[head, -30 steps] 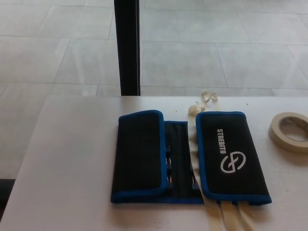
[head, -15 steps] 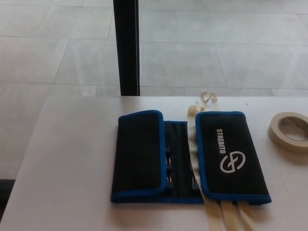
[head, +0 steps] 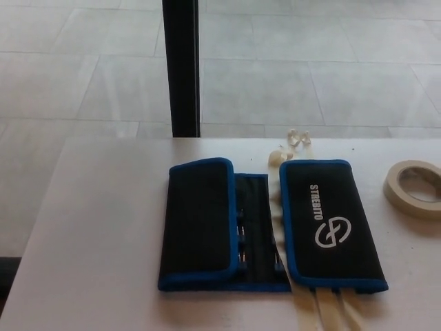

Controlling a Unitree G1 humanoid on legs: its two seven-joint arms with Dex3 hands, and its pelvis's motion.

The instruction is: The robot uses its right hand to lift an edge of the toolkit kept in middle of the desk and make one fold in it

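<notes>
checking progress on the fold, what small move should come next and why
Probably bring the right hand, not in view, to the toolkit and its right flap. That flap's outer blue edge lies unobstructed on the desk, and the middle panel is exposed.

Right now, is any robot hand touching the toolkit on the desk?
No, the toolkit lies alone on the desk, and neither hand shows anywhere in the head view.

Black toolkit (head: 269, 227) with blue edging and white logo; cream tape roll (head: 413, 187); white desk (head: 103, 227); black post (head: 182, 65); pale grey tiled floor (head: 310, 76).
</notes>
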